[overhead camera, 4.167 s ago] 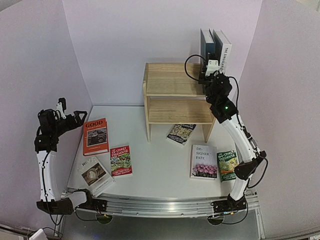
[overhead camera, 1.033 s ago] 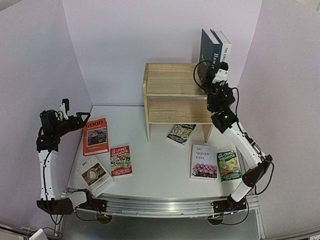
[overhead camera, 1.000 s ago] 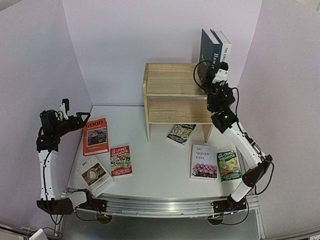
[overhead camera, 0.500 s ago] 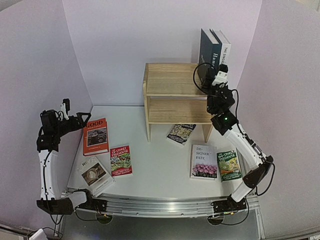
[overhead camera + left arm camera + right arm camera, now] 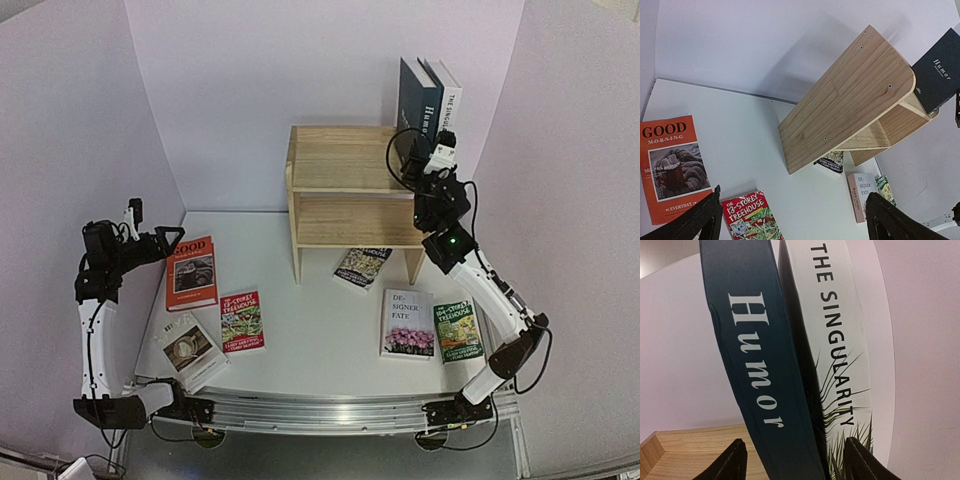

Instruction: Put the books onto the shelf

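Two books stand upright at the right end of the wooden shelf's [image 5: 345,160] top: a dark teal "Humor" book [image 5: 415,95] [image 5: 755,365] leaning against a white "The Singularity" book [image 5: 450,100] [image 5: 840,340]. My right gripper [image 5: 415,165] [image 5: 795,442] is open just in front of them, one finger left of the teal book and the other in front of the white book's spine, with a gap beside the teal spine. My left gripper [image 5: 165,240] [image 5: 794,195] hangs wide open and empty above the orange "Good Morning" book [image 5: 192,272] [image 5: 672,165].
Lying flat on the white table [image 5: 310,350] are a red Treehouse book [image 5: 242,320], a white book with a cup picture [image 5: 190,350], a dark patterned book [image 5: 362,267] by the shelf's foot, "Designer Fate" [image 5: 407,323] and a green Treehouse book [image 5: 457,330]. Lilac walls close three sides.
The right gripper's jaws have spread wider in front of the two standing books, and the teal book now stands free. The left arm has barely shifted.
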`<state>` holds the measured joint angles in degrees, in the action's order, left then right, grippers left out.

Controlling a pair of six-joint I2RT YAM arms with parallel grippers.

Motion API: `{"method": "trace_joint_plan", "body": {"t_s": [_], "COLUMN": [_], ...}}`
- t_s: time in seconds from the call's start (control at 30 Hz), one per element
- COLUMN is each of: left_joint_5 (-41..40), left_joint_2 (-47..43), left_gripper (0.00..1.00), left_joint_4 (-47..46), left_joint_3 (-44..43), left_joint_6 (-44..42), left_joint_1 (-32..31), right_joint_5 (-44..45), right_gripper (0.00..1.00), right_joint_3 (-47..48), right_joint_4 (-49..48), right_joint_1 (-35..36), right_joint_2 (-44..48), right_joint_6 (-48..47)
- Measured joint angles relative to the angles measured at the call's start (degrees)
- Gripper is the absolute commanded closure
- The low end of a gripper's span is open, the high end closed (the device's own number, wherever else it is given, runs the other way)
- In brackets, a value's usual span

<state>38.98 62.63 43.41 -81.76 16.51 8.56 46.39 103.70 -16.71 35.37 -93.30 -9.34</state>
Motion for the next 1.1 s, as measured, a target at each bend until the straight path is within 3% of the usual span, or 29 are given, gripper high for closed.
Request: {"method": "trace_joint_plan", "body": {"t_s": [0.37,0.7,1.1], "left_joint_5": [1.54,2.45,2.91], "left_joint_2": [0.00,0.00,0.00], "left_gripper": [0.00,0.00,0.00], "left_joint_4": [-0.01,-0.27,-0.43], "left_joint_3": [0.16,0.90,0.99], "left_joint_6": [0.02,0.12,0.20], "left_joint_1": [0.00,0.00,0.00], "right_joint_5": [0.15,0.11,-18.72], "right_gripper": [0.25,0.32,0.27], "right_joint_3": [-1.35,-3.66,-10.60], "right_joint_4": [0.04,0.19,8.05], "right_joint_1": [0.71,1.26,1.54], "right_joint_2": [1.30,4.34,11.39], "right_joint_6": [-1.49,-3.21,-0.67]}}
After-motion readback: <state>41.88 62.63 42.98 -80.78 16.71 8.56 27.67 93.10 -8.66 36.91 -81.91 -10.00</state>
